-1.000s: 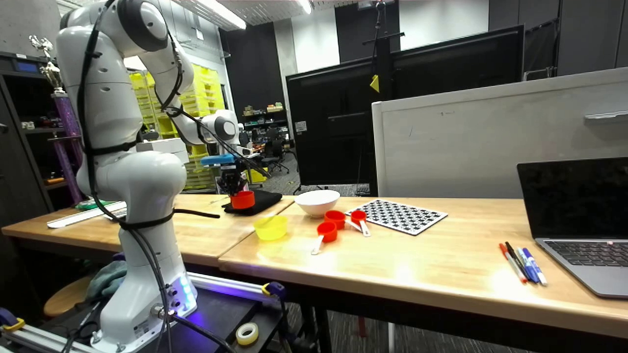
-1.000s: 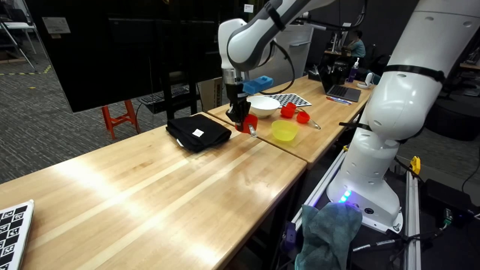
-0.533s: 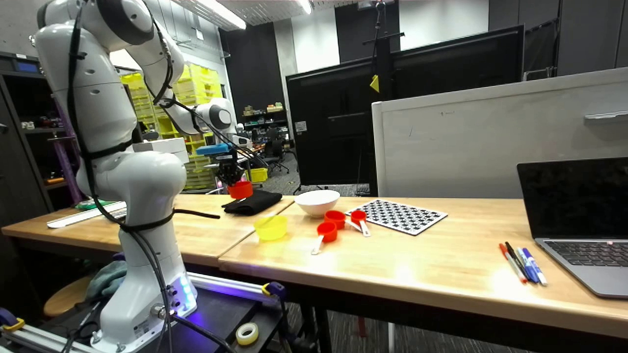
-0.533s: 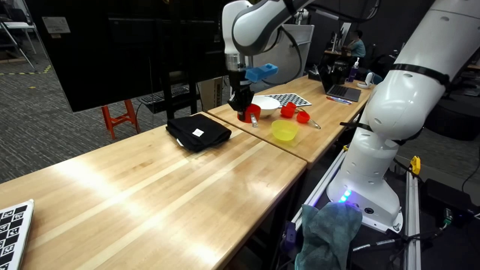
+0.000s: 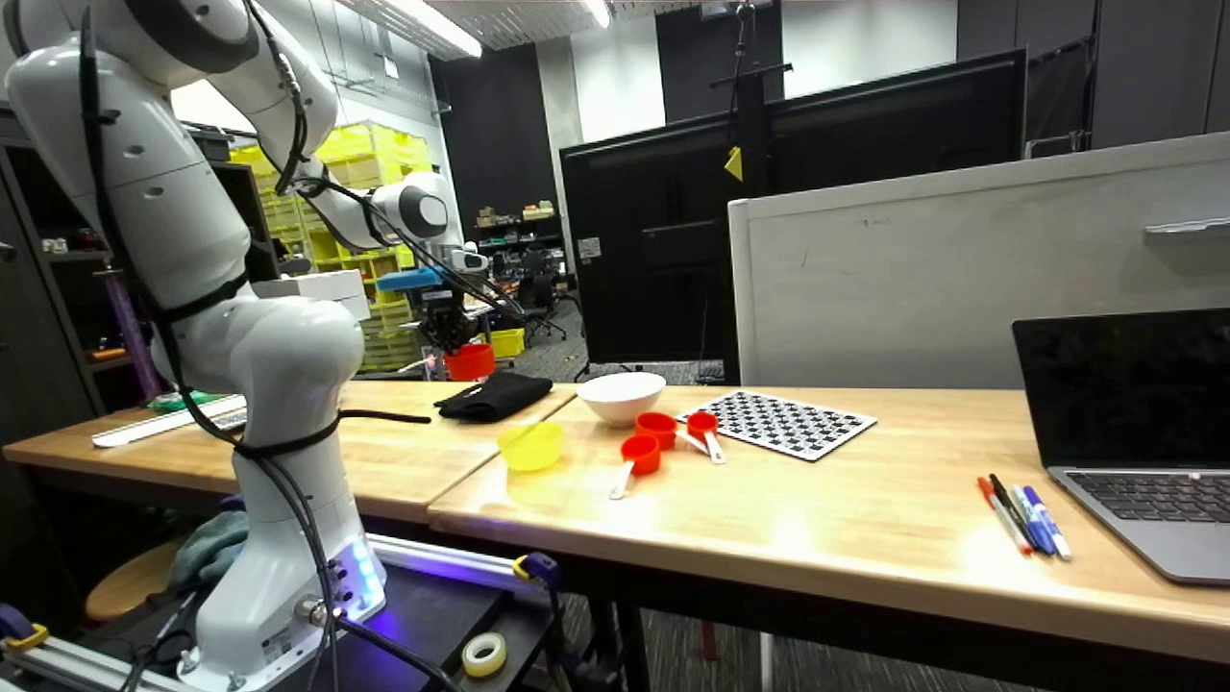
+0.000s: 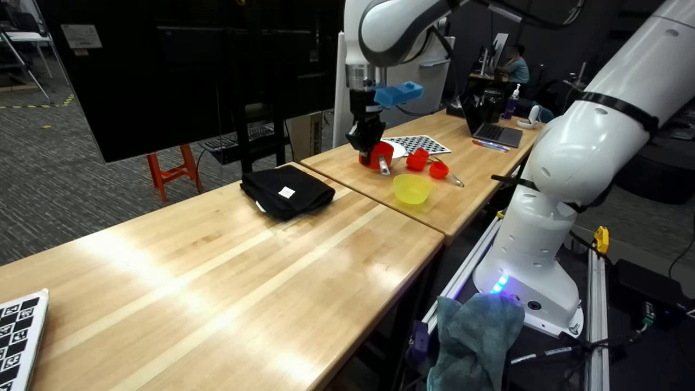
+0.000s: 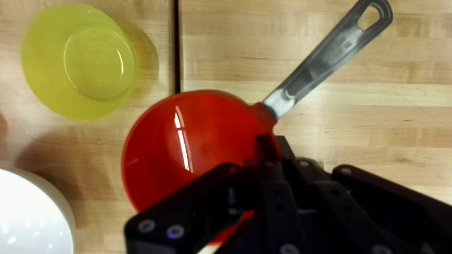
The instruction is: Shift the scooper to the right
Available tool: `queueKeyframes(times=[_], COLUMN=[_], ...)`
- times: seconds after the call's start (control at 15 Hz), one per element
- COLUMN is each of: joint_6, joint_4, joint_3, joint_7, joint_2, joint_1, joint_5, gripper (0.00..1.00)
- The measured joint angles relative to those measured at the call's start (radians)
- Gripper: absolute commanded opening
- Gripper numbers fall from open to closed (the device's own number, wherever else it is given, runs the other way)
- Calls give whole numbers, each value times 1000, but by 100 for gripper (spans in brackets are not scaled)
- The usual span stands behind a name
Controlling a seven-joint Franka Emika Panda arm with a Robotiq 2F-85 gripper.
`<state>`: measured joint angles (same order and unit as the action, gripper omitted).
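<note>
The scooper is a red round cup with a grey handle. It hangs in the air above the tables in both exterior views (image 5: 471,362) (image 6: 383,152). In the wrist view the scooper (image 7: 197,134) covers part of the seam between the tables, with its handle pointing to the upper right. My gripper (image 7: 273,150) is shut on the scooper's rim near the handle, one finger inside the cup and one outside. The gripper also shows in both exterior views (image 5: 454,344) (image 6: 367,153). The underside of the scooper is hidden in the wrist view.
A yellow container (image 5: 530,447) and a white bowl (image 5: 620,396) stand near the seam. Several smaller red scoops (image 5: 642,454) lie beside them. A black cloth (image 6: 288,191) lies on the adjoining table. A checkered board (image 5: 778,423), pens (image 5: 1028,519) and a laptop (image 5: 1143,490) lie farther along.
My gripper has risen with the scooper held in it. In an exterior view both have shifted right toward the white bowl, off the side of the black cloth. The tabletop things have not moved.
</note>
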<state>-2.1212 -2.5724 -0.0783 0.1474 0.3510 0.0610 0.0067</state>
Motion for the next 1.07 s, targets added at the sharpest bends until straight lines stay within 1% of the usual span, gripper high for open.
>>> queueKeyframes(times=[0.47, 1.07], joint_6=[71, 87], joint_4=[-50, -93], joint_3=[49, 88], joint_7=[-33, -74], joint_2=[119, 164], joint_1=[-45, -79], joint_5=[0, 0], gripper=[1, 1])
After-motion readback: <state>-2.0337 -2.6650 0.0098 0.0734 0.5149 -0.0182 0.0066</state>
